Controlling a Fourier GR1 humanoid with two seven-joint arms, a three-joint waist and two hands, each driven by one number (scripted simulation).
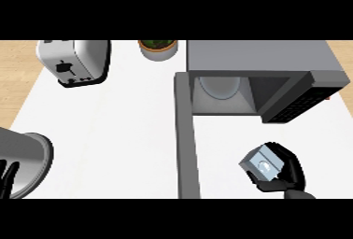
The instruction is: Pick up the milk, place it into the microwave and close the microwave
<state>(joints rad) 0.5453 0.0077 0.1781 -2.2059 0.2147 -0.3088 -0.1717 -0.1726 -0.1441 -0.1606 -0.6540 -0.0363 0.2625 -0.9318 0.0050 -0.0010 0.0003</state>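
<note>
Here the right hand [288, 169] is curling its fingers and thumb around the milk [261, 165], holding it above the white table [117, 135], near the front of the microwave [262, 74]. The microwave door [186, 140] is standing wide open toward the viewer. At the lower left edge the left hand [8, 176] is resting, fingers straight, beside a metal pot [27, 158]. A toaster [74, 61] and a potted plant [158, 48] are sitting at the back.

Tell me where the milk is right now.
The milk is in the right hand, low on the head view's right, in front of the open microwave.
</note>
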